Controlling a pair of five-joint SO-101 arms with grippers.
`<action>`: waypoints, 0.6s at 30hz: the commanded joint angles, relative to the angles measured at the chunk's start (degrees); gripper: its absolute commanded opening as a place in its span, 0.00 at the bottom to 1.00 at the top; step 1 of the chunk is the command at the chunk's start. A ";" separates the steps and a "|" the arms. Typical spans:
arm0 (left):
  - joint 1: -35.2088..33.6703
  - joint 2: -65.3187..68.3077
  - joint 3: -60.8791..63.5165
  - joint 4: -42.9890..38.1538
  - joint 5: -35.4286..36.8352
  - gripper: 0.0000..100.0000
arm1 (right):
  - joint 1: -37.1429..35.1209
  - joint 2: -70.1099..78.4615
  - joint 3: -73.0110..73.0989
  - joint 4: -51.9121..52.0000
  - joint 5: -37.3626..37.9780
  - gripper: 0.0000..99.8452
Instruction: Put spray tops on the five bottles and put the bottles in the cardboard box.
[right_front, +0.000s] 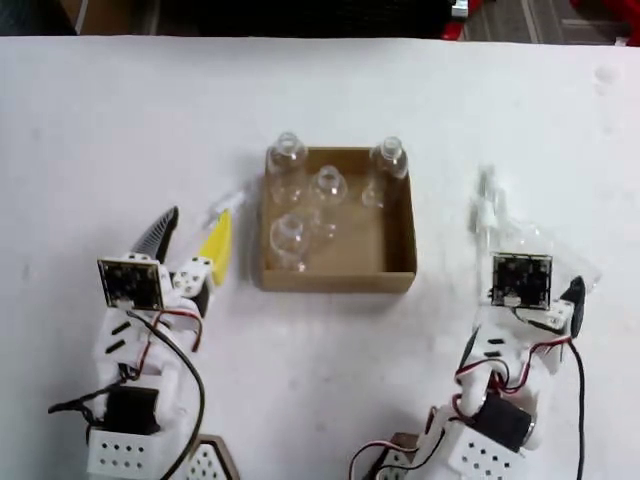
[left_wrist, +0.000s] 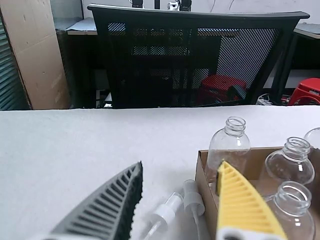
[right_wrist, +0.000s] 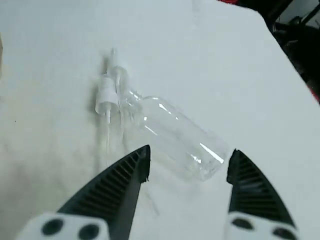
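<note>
Fingers (left_wrist: 112, 202) of left gripper (right_front: 192, 236): spread apart, holding nothing; loose spray tops (left_wrist: 167, 214) on the table (right_front: 100, 120) near the tips, left of the box. Right gripper (right_wrist: 186, 172): fingers spread, empty, over a bottle (right_wrist: 172, 132) lying on its side, right of centre. Cardboard box (right_front: 340, 281), centre: four uncapped bottles (right_front: 327, 187) upright inside.

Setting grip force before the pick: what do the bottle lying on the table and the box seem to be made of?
The lying bottle looks like clear glossy plastic: see-through, with bright glints; glass cannot be ruled out. The box looks like brown matte cardboard, with thin dull walls.
</note>
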 joint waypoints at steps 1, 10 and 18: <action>0.48 -0.66 -0.35 -1.32 -0.62 0.22 | -2.86 1.01 -9.93 5.76 5.63 0.22; 0.57 -0.66 -0.35 -1.32 -0.62 0.22 | -3.56 31.52 -33.05 19.12 17.85 0.22; 0.48 -0.66 -0.35 -1.32 -0.62 0.22 | -3.65 70.20 -69.01 34.42 26.20 0.22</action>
